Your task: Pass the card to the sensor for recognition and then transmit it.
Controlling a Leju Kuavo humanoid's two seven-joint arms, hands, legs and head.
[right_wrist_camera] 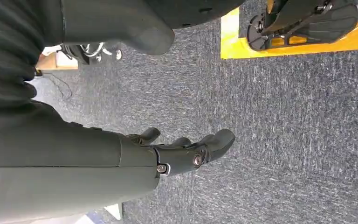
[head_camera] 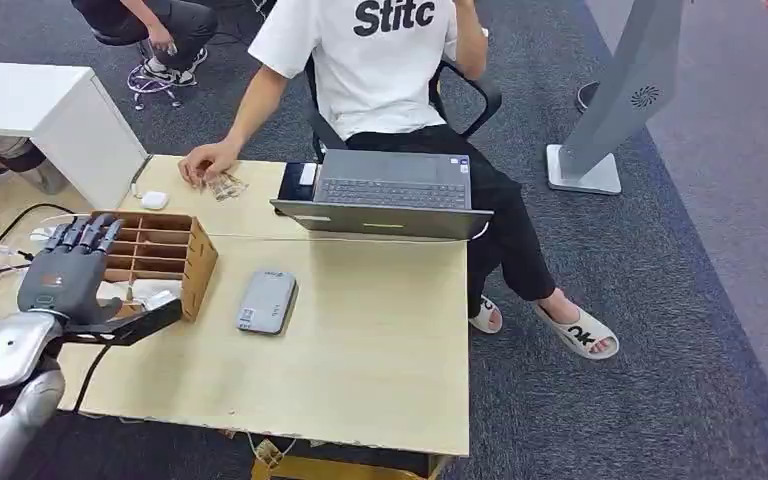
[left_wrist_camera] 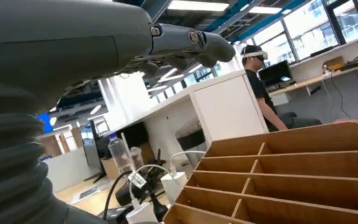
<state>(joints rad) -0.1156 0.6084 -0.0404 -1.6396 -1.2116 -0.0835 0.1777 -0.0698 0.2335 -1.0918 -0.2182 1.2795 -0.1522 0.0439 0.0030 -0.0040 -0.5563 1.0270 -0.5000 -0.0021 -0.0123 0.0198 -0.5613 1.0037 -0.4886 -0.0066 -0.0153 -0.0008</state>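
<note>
One robot hand is up at the table: at the far left of the head view the left hand [head_camera: 65,270] hovers over the near end of a wooden divided box [head_camera: 198,268]. Its fingers [head_camera: 85,233] are stretched out straight and side by side, the thumb is stuck out to the side, and nothing is in its grasp. The left wrist view looks past the same fingers [left_wrist_camera: 200,44] at the box's slots [left_wrist_camera: 307,140], and the slots that can be seen hold nothing. I cannot pick out the card in any view; some white bits lie just beside the thumb, too unclear to name.

Behind the box sits a small white case [head_camera: 153,200], and beyond it a person's hand [head_camera: 205,160] rests on the table [head_camera: 380,350], touching a few small pale items [head_camera: 226,186]. Just right of the box, flat on the table and apart from it, lies the grey sensor [head_camera: 266,300]. Further right an open laptop [head_camera: 390,190] faces the seated person [head_camera: 380,60] in a white shirt. At the far right a grey stand [head_camera: 620,100] is on the carpet.

The right hand [right_wrist_camera: 182,151] hangs over grey carpet [right_wrist_camera: 284,116], fingers loosely bent and apart, holding nothing
</note>
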